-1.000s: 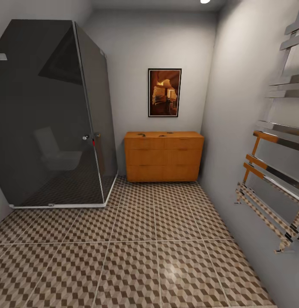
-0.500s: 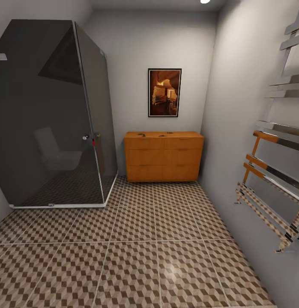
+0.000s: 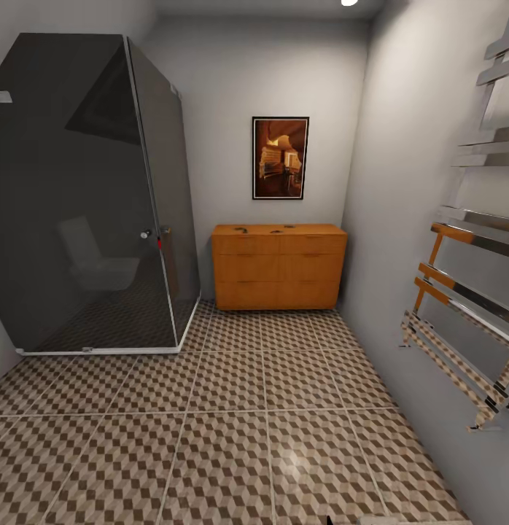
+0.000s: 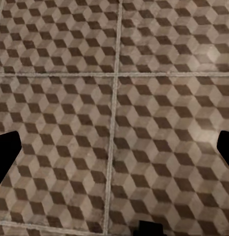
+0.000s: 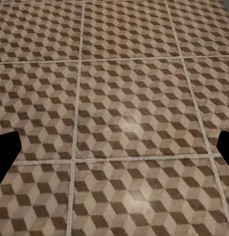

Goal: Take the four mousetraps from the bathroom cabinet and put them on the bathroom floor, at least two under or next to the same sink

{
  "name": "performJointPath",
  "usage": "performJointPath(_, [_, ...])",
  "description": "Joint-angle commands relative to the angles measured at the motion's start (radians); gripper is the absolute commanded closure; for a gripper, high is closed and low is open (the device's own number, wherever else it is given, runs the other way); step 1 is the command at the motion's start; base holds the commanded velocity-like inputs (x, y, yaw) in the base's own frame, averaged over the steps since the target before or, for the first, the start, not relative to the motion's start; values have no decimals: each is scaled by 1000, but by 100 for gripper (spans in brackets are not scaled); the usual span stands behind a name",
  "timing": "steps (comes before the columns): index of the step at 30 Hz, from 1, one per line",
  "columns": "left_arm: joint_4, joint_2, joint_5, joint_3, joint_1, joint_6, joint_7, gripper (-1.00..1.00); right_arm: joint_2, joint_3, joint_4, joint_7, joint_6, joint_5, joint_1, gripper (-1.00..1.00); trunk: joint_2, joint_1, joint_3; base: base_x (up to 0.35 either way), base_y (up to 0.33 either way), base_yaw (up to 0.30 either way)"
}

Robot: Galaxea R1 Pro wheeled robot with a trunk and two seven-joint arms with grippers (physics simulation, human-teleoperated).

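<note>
Head view catches the cabinet (image 3: 279,266) against the far wall, small mousetraps (image 3: 241,230) on top — both grippers spread wide, empty, over the bathroom floor (image 3: 232,430).

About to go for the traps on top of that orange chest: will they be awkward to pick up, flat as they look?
Probably awkward: the mousetraps read as thin dark marks lying flat on the cabinet, leaving little edge to pinch. They likely slide on the smooth wood if nudged. They look small, so presumably light; finer detail is too far off to tell.
</note>
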Motion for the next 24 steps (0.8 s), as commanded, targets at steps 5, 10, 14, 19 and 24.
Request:
performJointPath(5, [82, -2, 0, 1, 0, -128, 6, -100, 0, 1, 10, -3, -15, 1, 0, -100, 0, 0, -1, 0, 0, 0])
performJointPath(10, [99, -2, 0, 2, 0, -149, 7, -100, -1, 1, 13, -3, -18, 1, 0, -100, 0, 0, -1, 0, 0, 0])
performJointPath(14, [102, -2, 0, 2, 0, -153, 7, -100, -1, 1, 16, -3, -18, 1, 0, -100, 0, 0, -1, 0, 0, 0])
performJointPath(19, [103, -1, 0, 2, 0, -157, 6, -100, -2, 0, 21, -3, -19, 1, 0, -100, 0, 0, -1, 0, 0, -5])
performJointPath(24, [103, 0, -2, 2, 0, -160, 5, -100, -2, 0, 21, -3, -19, 1, 0, -100, 0, 0, -1, 0, 0, -167])
